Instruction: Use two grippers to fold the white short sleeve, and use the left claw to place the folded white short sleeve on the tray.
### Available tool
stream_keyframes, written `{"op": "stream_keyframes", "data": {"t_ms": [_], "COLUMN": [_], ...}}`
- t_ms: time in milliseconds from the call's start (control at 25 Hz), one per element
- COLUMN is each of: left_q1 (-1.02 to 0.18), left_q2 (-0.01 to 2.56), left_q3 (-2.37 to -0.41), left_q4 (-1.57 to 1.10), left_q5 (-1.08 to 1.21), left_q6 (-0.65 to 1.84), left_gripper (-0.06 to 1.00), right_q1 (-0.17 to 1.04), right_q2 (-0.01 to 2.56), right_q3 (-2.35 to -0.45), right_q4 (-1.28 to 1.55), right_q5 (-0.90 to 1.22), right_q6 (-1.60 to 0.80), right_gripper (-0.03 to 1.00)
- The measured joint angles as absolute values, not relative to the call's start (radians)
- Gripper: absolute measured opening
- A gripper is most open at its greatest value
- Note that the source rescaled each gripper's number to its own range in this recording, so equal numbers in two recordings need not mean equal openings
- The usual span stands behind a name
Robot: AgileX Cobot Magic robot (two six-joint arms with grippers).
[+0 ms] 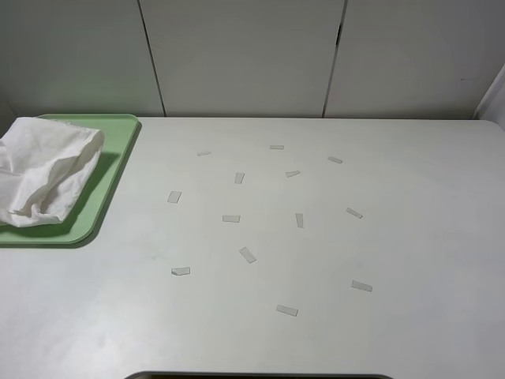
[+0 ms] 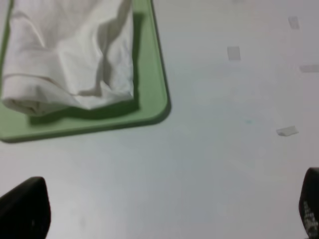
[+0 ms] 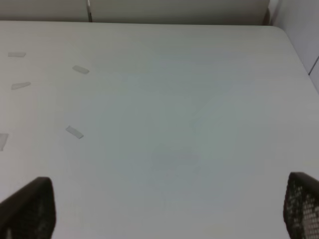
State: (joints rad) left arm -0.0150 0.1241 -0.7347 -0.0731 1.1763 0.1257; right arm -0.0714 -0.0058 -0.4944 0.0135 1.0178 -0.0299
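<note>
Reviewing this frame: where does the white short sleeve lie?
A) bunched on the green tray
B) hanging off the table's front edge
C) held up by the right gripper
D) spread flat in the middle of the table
A: the white short sleeve lies bunched on the green tray, and both grippers are open and hold nothing.

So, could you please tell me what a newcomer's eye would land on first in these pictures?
First, the folded white short sleeve, lying bunched on the green tray at the table's far left edge. Next, the many small tape strips scattered across the white table. Both wrist views show open pincer fingers over bare tabletop.
</note>
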Motion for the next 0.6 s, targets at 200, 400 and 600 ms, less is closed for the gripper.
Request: {"op": "stream_keyframes", "data": {"t_ms": [200, 400, 600], "left_q1": [-0.052, -0.053, -0.053], "left_q2": [0.058, -0.002, -0.006], "left_q3": [-0.543, -0.491, -0.482], "left_q4": [-0.078, -0.066, -0.058], "left_q5": [1.075, 1.050, 1.057], "left_q6": [0.089, 0.086, 0.085], "left_gripper": [1.00, 1.00, 1.00], "right_q1": [-0.071, -0.071, -0.071], "right_q2": [-0.006, -0.006, -0.006], "right_q3": [-0.494, -0.494, -0.494], "right_q4": [0.013, 0.013, 0.013], "right_q5": [1.018, 1.018, 1.018], "right_q6": [-0.030, -0.030, -0.030], "right_gripper": [1.00, 1.00, 1.00]}}
